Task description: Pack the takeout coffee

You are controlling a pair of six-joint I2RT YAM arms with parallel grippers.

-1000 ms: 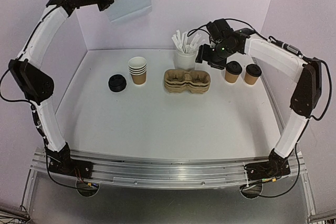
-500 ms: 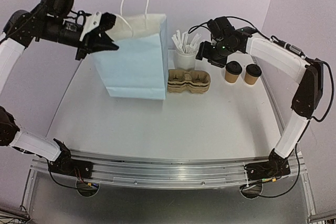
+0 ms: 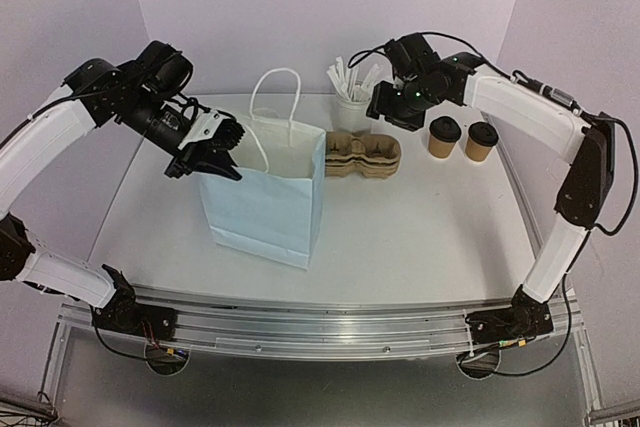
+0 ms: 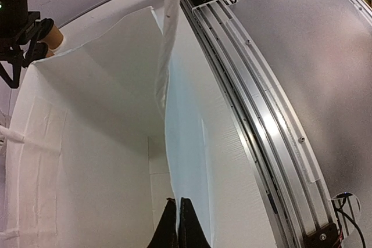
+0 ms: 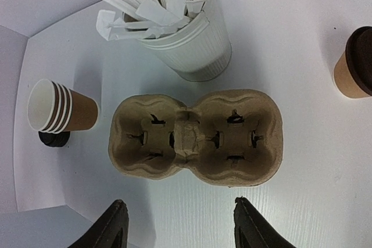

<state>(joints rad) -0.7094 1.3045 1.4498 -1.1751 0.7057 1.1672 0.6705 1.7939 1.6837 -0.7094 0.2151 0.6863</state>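
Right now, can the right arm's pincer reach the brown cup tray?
Probably yes. The right pincer hangs open above the cup tray, with nothing between them. The tray's top is bare, and the straw cup stands beside it, apart.

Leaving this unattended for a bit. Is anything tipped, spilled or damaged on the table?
Nothing stands out. The lidded cups stand upright, the carrier stack lies flat, the straw cup is upright, and the blue bag stands open, its rim pinched by the left gripper.

White arm links (image 3: 510,107), black joints (image 3: 583,177), black cables (image 3: 633,182)
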